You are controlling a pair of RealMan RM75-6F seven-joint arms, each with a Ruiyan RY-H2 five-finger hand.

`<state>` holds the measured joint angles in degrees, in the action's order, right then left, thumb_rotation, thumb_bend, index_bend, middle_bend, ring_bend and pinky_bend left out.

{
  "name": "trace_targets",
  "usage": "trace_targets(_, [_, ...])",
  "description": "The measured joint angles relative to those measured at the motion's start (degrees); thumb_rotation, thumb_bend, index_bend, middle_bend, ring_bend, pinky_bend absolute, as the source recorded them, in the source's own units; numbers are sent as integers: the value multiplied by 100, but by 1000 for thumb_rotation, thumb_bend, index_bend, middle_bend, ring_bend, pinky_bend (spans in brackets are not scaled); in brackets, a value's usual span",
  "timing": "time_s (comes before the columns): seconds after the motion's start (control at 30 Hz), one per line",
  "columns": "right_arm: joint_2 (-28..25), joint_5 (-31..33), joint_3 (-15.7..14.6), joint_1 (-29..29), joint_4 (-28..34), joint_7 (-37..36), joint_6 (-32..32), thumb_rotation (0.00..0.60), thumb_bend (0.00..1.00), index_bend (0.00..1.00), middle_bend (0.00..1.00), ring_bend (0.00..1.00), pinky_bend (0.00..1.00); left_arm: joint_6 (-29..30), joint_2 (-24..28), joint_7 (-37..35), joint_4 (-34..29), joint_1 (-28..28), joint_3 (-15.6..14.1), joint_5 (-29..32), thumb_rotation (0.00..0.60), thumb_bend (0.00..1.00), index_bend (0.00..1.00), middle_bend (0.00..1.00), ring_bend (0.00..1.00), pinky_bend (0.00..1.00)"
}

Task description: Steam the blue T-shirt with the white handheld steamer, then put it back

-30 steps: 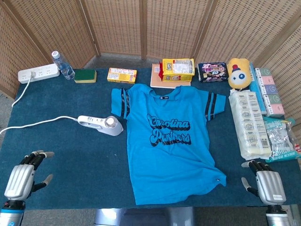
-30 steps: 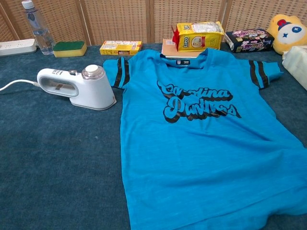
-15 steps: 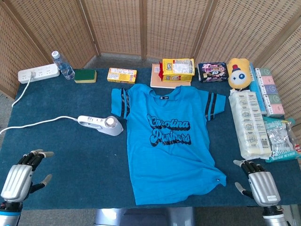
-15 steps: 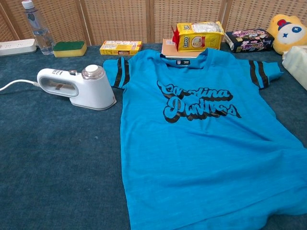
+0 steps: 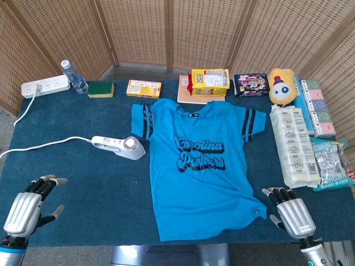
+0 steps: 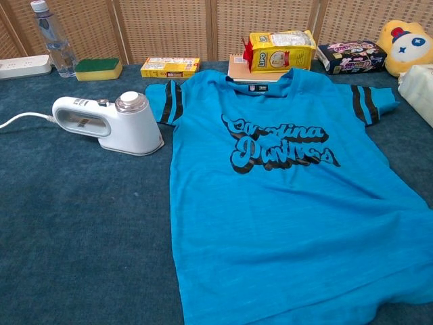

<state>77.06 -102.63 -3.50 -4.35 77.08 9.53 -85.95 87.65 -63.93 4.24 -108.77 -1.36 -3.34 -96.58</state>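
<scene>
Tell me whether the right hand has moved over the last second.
Yes. In the head view the right hand has slid left, away from the long white plastic-wrapped pack and toward the bottom corner of the blue T-shirt.

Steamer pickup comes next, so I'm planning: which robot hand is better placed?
Left. The steamer lies left of the T-shirt, on the left robot hand's side; the right robot hand sits beyond the shirt.
</scene>
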Motion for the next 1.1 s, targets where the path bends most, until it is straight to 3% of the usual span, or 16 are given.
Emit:
trace_targets(0.53, [228, -154, -166, -310, -607, 16, 422, 600, 221, 229, 292, 270, 283, 62, -7, -168, 81, 17, 9, 11, 600, 239, 260, 337, 215, 245])
trace_targets(1.1, [593, -86, -124, -709, -935, -62, 814, 600, 219, 258, 292, 271, 283, 121, 42, -224, 76, 35, 12, 3, 600, 238, 260, 337, 215, 245])
